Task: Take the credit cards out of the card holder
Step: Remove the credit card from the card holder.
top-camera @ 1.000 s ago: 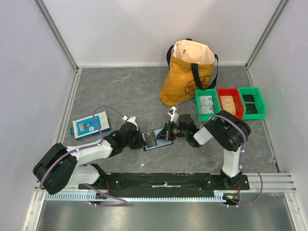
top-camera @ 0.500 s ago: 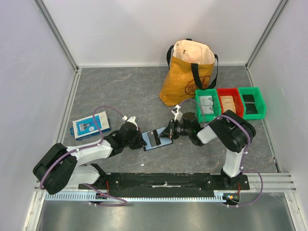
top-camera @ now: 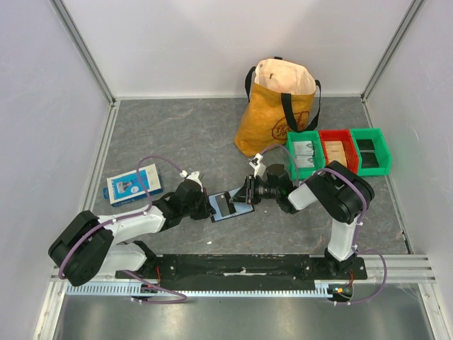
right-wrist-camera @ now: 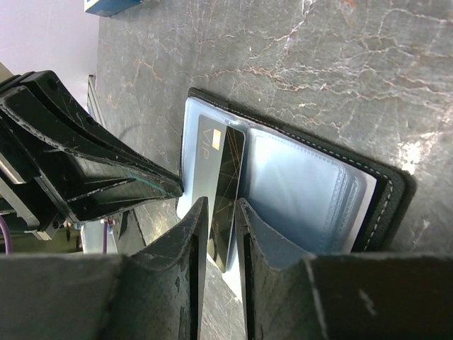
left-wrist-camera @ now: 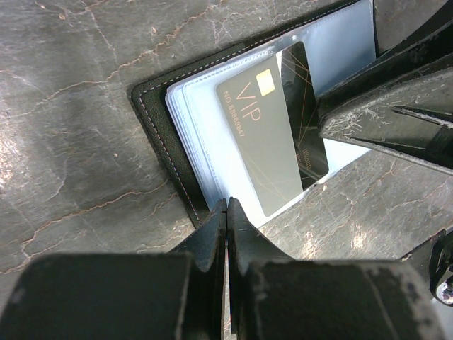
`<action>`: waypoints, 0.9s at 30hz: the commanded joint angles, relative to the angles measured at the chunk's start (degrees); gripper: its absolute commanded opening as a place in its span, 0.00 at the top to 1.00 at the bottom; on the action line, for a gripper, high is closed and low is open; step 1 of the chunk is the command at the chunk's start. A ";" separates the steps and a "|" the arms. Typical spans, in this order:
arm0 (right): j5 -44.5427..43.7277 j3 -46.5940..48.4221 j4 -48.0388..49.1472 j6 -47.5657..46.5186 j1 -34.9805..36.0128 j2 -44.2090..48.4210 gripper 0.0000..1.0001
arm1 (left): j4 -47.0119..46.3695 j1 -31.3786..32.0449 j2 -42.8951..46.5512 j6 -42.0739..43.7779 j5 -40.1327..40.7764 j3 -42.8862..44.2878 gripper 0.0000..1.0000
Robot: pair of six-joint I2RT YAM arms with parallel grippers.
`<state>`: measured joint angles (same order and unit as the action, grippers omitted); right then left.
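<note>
The card holder lies open and flat on the worktop, near the front edge and between the two arms, with its stack of clear sleeves facing up. The left gripper has its jaws pressed together right at the holder's left edge. I'd judge it is there to pin the wallet so it doesn't slide while the other arm works. Whether a sliver of cover or sleeve is nipped between them, I can't tell.

A dark VIP credit card lies askew across the sleeves, its lower end within the holder's edge. The right gripper comes in low from the right, jaws a little apart with that card's end between them. This looks placed for drawing the card clear, though no firm bite shows.

Whether more cards sit in the pale sleeves is hard to make out. The card's end is visible between the right fingers.
</note>
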<state>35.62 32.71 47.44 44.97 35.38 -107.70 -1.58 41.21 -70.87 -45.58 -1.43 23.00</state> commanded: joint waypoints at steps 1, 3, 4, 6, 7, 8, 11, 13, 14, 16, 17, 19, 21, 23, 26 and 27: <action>-0.37 1.57 -1.74 -1.55 0.31 -2.16 0.71 | 3.17 -0.25 -0.94 0.14 1.70 -0.68 0.98; -0.37 1.74 -2.09 -1.73 0.48 -2.60 0.71 | 3.08 -0.08 -0.67 0.06 1.70 -0.77 0.98; -0.37 1.74 -2.26 -1.90 0.57 -2.69 0.71 | 3.08 -0.25 -0.67 0.06 1.70 -0.86 0.98; -0.63 1.83 -3.05 -2.25 0.57 -2.60 0.71 | 2.99 -0.25 -0.67 0.06 1.70 -0.86 0.98; -0.98 1.92 -4.01 -2.69 0.57 -2.34 0.71 | 3.16 -0.17 -0.67 0.06 1.70 -0.77 0.98; -1.60 1.92 -5.15 -3.57 0.57 -1.82 0.71 | 3.34 -0.25 -0.50 0.06 1.70 -0.68 0.98; -2.57 2.09 -8.14 -5.33 0.57 -0.41 0.71 | 5.09 -0.25 1.87 -0.21 1.70 0.63 0.98; -2.74 2.27 -9.03 -5.86 0.57 0.21 0.71 | 5.71 -0.25 4.15 -0.21 1.70 2.04 0.97; -2.74 2.27 -9.29 -6.03 0.57 0.30 0.71 | 5.89 -0.34 4.86 -0.03 1.70 3.09 0.96; -2.74 2.27 -9.30 -6.12 0.57 0.12 0.71 | 6.24 -0.25 5.22 0.49 1.70 5.11 0.96; -2.74 2.18 -9.12 -5.95 0.57 0.12 0.71 | 6.42 -0.34 4.61 0.84 1.70 6.43 0.96; -2.74 2.10 -8.68 -5.86 0.57 0.03 0.71 | 6.42 -0.34 1.89 1.63 1.70 8.28 0.96; -2.57 2.01 -8.59 -5.77 0.57 0.03 0.71 | 5.89 -0.43 -0.66 2.16 1.87 9.42 0.96; -2.57 2.01 -8.59 -5.77 0.57 0.30 0.71 | 4.58 -0.52 -3.21 2.34 2.22 9.78 0.97; -2.66 2.01 -8.59 -5.77 0.66 0.56 0.71 | 5.01 -0.69 -6.46 2.69 1.96 10.39 0.98; -2.74 1.92 -8.77 -5.77 0.66 0.65 0.71 | 5.01 -0.78 -6.91 2.69 2.05 9.96 0.98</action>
<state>35.24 34.87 43.24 41.52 35.86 -107.57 3.57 40.86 -74.89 -44.93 -0.47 32.12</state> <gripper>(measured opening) 0.293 0.026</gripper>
